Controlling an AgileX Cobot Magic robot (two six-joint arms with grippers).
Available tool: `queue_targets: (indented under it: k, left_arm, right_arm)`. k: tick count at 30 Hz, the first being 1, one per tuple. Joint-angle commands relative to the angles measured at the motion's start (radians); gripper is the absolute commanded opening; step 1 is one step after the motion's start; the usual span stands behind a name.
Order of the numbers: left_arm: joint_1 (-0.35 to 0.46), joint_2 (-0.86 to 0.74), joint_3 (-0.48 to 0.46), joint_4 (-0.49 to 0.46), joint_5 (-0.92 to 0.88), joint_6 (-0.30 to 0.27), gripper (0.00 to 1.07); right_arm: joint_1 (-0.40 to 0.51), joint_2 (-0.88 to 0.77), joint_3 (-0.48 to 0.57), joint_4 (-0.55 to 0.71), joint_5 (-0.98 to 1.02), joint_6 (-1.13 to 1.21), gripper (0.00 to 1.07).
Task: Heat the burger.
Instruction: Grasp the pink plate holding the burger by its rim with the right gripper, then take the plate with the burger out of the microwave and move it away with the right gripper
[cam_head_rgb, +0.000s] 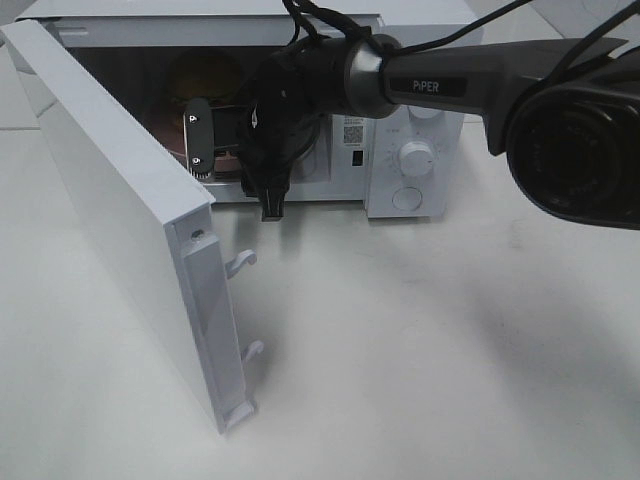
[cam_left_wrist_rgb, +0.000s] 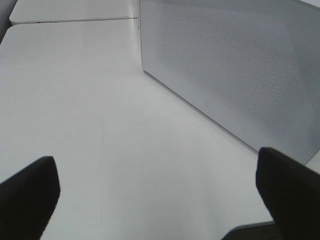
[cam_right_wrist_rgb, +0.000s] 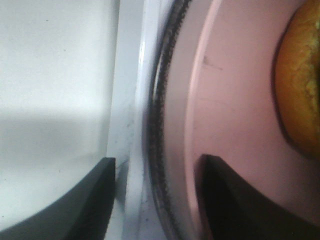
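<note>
The burger (cam_head_rgb: 205, 75) sits on a round pink plate (cam_head_rgb: 168, 130) inside the open white microwave (cam_head_rgb: 415, 190); only its golden bun shows. My right gripper (cam_head_rgb: 200, 145) reaches into the oven's mouth at the plate's near rim. In the right wrist view its two fingers (cam_right_wrist_rgb: 156, 165) stand apart astride the rim of the pink plate (cam_right_wrist_rgb: 235, 100) and the dark edge of the turntable (cam_right_wrist_rgb: 152, 125), and neither finger visibly presses on the plate. The burger (cam_right_wrist_rgb: 300, 85) lies farther in on the plate. My left gripper (cam_left_wrist_rgb: 156, 165) hangs wide open over bare table, holding nothing.
The microwave door (cam_head_rgb: 110, 200) swings out to the left toward the front, with two latch hooks (cam_head_rgb: 242, 262) on its free edge. The dials (cam_head_rgb: 415, 155) are on the right panel. The door's perforated outer face (cam_left_wrist_rgb: 240, 65) stands beside the left gripper.
</note>
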Motion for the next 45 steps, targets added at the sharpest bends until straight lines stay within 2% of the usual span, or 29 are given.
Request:
queue_targets:
  k: [1, 2, 3, 4, 11, 13, 34, 41, 45]
  left_arm:
    - [0.004, -0.007, 0.004, -0.010, -0.013, 0.001, 1.00]
    - [0.004, -0.007, 0.004, -0.010, -0.013, 0.001, 1.00]
    - [0.004, -0.007, 0.004, -0.010, -0.013, 0.001, 1.00]
    - [0.004, -0.007, 0.004, -0.010, -0.013, 0.001, 1.00]
    - [0.004, -0.007, 0.004, -0.010, -0.013, 0.001, 1.00]
    - [0.004, -0.007, 0.004, -0.010, -0.013, 0.001, 1.00]
    - [0.004, -0.007, 0.004, -0.010, -0.013, 0.001, 1.00]
    - [0.004, -0.007, 0.004, -0.010, -0.013, 0.001, 1.00]
    - [0.004, -0.007, 0.004, -0.010, -0.013, 0.001, 1.00]
  right_arm:
    - [-0.009, 0.004, -0.009, -0.022, -0.054, -0.003, 0.14]
    - [-0.009, 0.004, -0.009, -0.022, -0.051, -0.003, 0.06]
    - [-0.009, 0.004, -0.009, -0.022, -0.051, -0.003, 0.06]
    - [-0.009, 0.004, -0.009, -0.019, -0.049, -0.003, 0.00]
    - [-0.009, 0.002, -0.009, 0.002, -0.021, -0.024, 0.00]
    - [-0.009, 0.001, -0.009, 0.045, 0.010, -0.087, 0.00]
    - [0.032, -0.043, -0.001, 0.063, 0.030, -0.145, 0.00]
    - [0.040, -0.093, 0.113, 0.062, 0.010, -0.270, 0.00]
    - [0.040, -0.148, 0.218, 0.061, -0.069, -0.303, 0.00]
